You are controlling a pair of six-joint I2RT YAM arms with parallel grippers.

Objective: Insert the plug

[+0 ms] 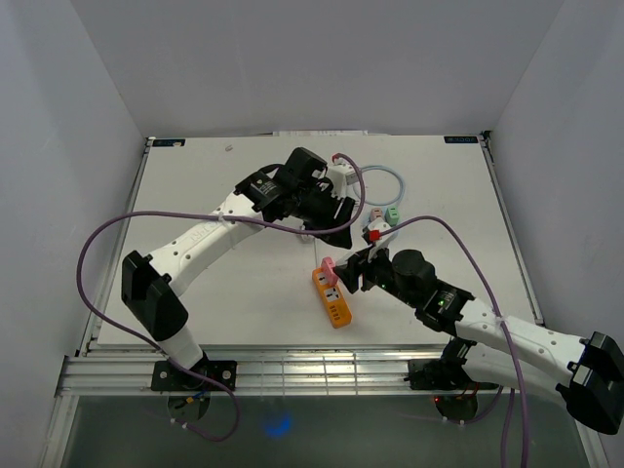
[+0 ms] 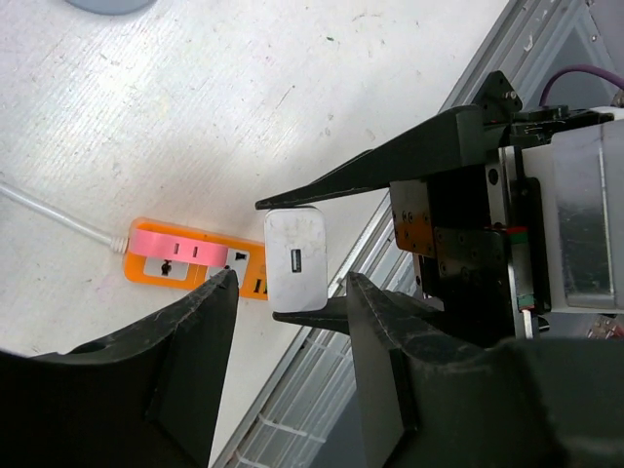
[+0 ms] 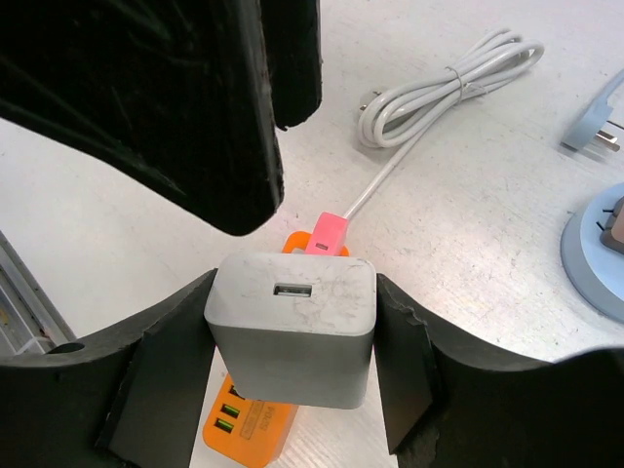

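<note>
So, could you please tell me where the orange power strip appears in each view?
Top external: orange power strip centre, beside the right gripper.
Left wrist: lower left, beside the white charger.
Right wrist: bottom edge, under the charger.
Shared landmark: its pink end.

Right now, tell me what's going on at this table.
The right claw grips a white USB charger over one end of the orange power strip. The charger's prongs are hidden, but it is still in the air, not seated. The left claw hangs open and empty close by, facing the charger. A coiled white cable lies behind the strip on the table.
</note>
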